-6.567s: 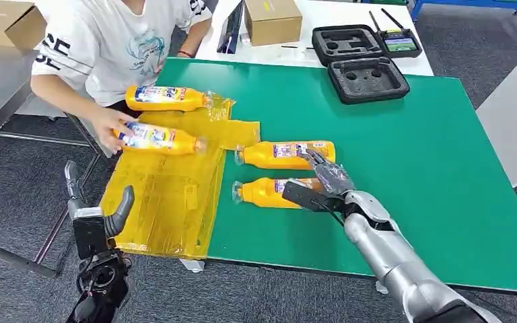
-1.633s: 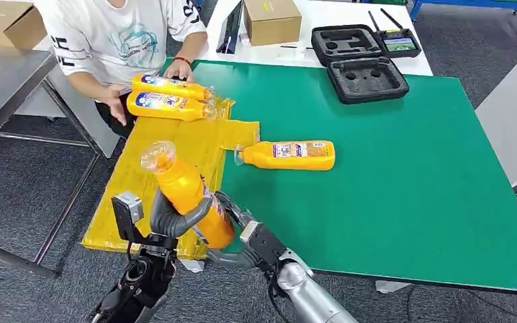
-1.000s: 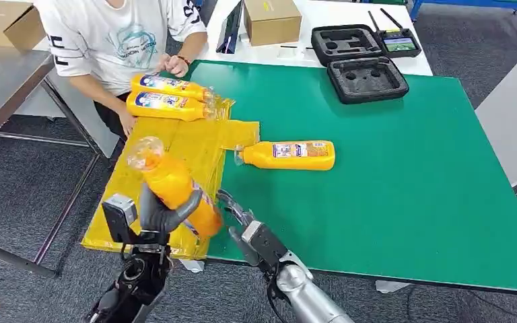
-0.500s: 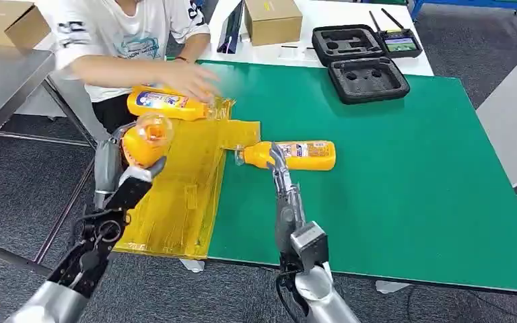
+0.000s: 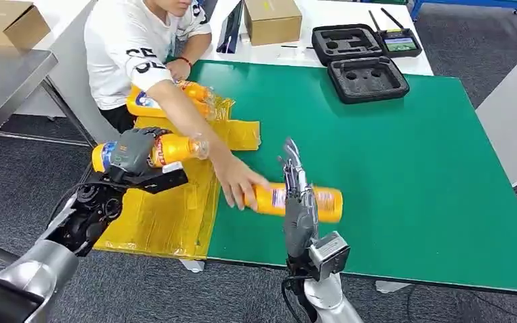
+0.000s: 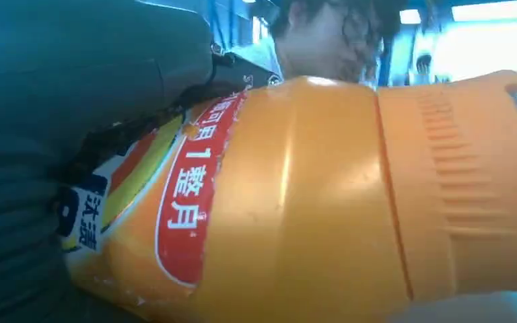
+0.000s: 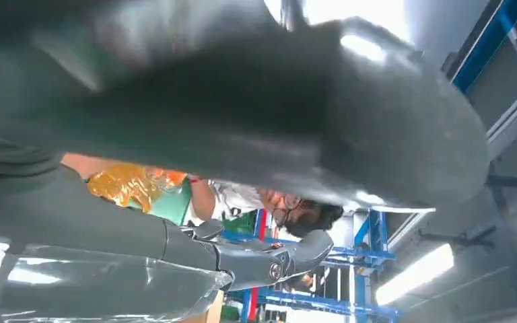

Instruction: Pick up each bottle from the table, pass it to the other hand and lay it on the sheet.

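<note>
My left hand [image 5: 133, 151] grips an orange bottle [image 5: 175, 148] by its body and holds it on its side over the yellow sheet [image 5: 168, 208], cap towards the table. Close up in the left wrist view, that bottle [image 6: 309, 202] shows a red label. A second orange bottle [image 5: 326, 203] lies on the green table [image 5: 410, 168] near the front edge. A person's hand [image 5: 237, 183] grasps its neck end. My right hand [image 5: 298, 202] stands in front of this bottle with straight, spread fingers [image 7: 256, 259], holding nothing. More orange bottles [image 5: 198, 94] lie at the sheet's far end, partly hidden by the person's arm.
The person sits at the table's far left corner with one arm reaching across the sheet. An open black foam case sits at the table's back. A cardboard box [image 5: 272, 19] stands on the white table behind. A grey table [image 5: 7, 74] stands to the left.
My left hand has turned its bottle onto its side over the sheet. The person has reached across and pulled the table bottle towards the front edge. My right hand now stands in front of it.
</note>
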`<move>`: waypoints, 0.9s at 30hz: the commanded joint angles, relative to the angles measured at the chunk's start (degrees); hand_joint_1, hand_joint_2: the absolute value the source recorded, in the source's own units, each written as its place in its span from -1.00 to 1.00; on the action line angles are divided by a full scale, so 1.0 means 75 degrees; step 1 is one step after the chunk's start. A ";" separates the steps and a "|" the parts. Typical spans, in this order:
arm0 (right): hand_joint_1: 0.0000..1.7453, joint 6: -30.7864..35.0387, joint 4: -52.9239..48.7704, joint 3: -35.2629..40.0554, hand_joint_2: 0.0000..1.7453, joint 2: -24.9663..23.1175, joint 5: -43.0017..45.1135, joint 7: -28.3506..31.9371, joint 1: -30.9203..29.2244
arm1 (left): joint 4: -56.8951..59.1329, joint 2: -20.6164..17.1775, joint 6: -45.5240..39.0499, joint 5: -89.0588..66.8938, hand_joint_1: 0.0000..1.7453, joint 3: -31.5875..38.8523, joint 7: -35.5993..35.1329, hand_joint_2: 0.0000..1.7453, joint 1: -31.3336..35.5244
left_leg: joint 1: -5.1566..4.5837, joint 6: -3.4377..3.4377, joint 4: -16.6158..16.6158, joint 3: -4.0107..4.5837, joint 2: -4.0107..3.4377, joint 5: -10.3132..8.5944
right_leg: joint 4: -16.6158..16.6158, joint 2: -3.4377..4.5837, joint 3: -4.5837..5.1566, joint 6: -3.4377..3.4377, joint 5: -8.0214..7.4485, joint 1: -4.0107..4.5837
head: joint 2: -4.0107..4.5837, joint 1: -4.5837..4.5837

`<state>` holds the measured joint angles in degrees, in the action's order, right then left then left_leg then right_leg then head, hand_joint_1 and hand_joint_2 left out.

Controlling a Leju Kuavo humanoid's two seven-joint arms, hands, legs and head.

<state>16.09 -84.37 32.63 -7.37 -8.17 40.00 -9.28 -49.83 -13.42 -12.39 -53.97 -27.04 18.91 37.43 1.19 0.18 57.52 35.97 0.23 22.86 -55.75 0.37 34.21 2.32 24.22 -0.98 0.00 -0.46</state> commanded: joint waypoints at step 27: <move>-1.00 -0.0648 0.0979 0.0091 -1.00 0.0162 -0.0078 0.0000 -0.0644 | 0.3128 0.0326 0.2144 -0.0586 1.00 -0.1831 -0.0460 1.00 0.1228 | -0.0001 0.0003 -0.0008 -0.0023 -0.0012 0.0006 | 0.0007 0.0009 -0.0025 -0.0007 0.0003 0.0002 | 0.0000 0.0003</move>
<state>11.76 -81.97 32.61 -7.28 -8.79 40.00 -10.88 -30.80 -10.86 4.26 -57.41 -38.77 16.46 46.86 1.20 0.16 57.51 36.00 0.23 22.84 -55.76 0.38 34.20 2.32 24.21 -0.97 0.00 -0.44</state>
